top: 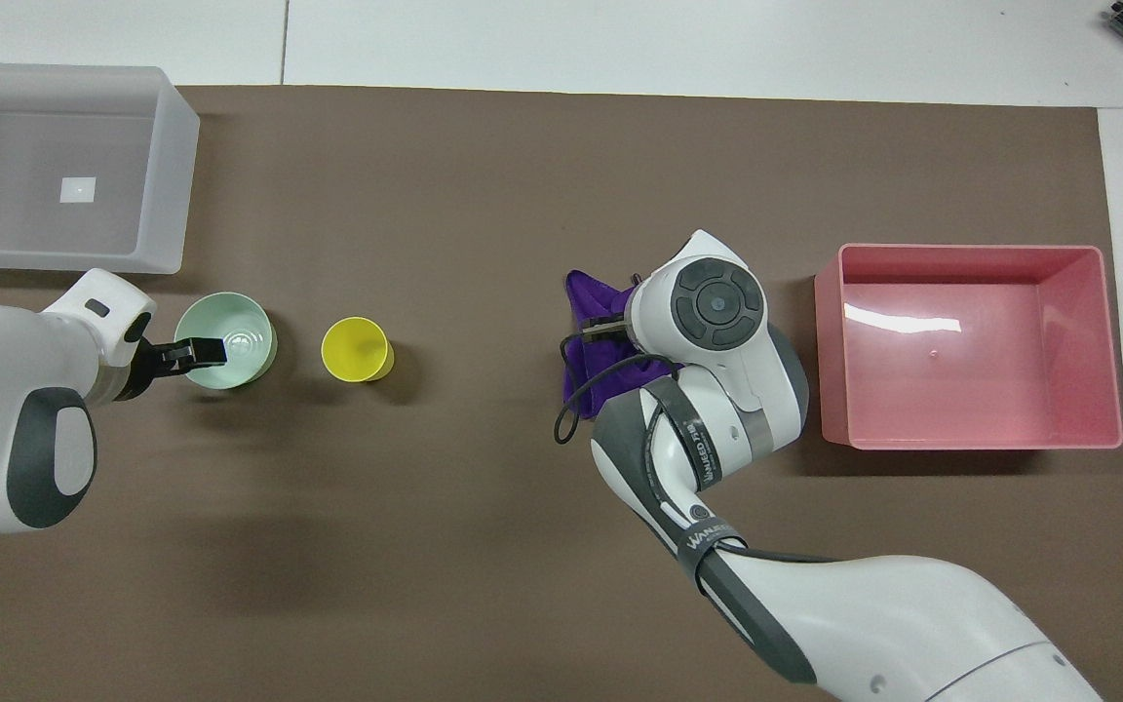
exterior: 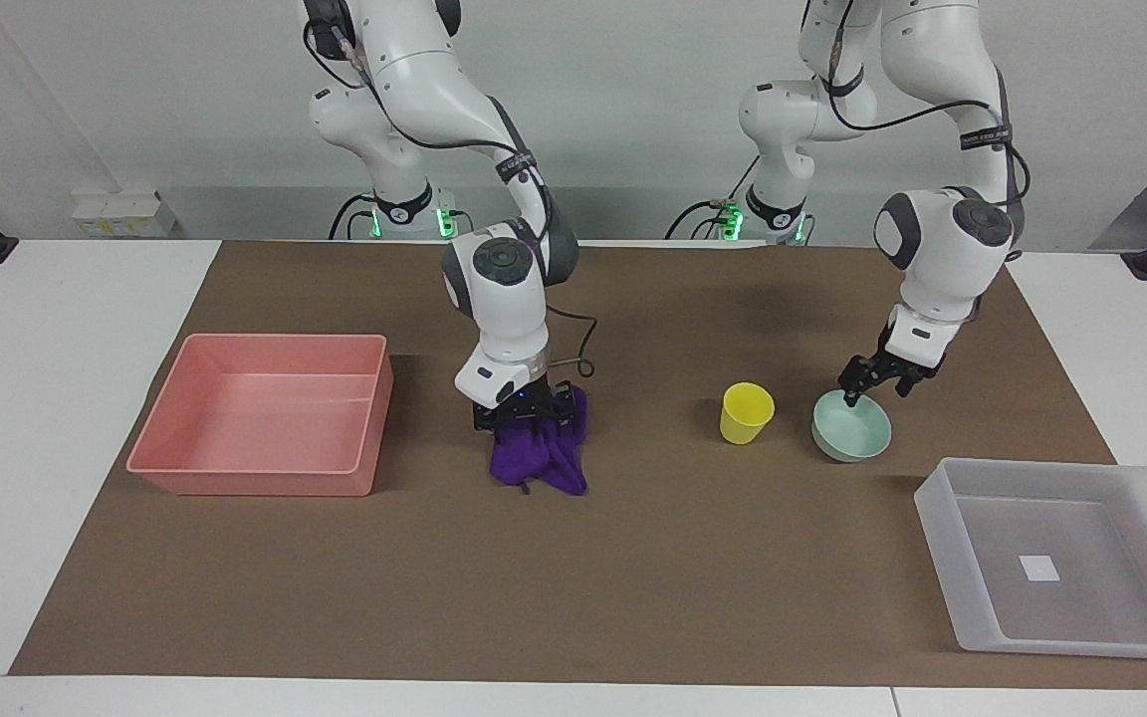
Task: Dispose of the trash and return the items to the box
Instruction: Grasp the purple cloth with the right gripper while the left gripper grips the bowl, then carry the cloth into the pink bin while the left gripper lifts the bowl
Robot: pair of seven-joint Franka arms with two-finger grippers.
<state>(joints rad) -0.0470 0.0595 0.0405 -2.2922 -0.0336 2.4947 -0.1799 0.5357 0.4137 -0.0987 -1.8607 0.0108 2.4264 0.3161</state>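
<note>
Purple crumpled rag (exterior: 544, 453) under wide right tool (exterior: 524, 410); wide left tool (exterior: 872, 386) over round mint bowl (exterior: 852, 430).

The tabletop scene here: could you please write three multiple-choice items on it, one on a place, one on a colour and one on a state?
1. Where is the right gripper?
A. on the purple rag
B. in the pink tray
C. over the yellow cup

2. What colour is the bowl under the left gripper?
A. red
B. mint green
C. black

3. What does the clear box hold?
A. the cup
B. the rag
C. only a white sticker

Answers: 1 A, its fingers press into the folds; 2 B, pale green beside the cup; 3 C, cup and rag lie on the mat.
</note>
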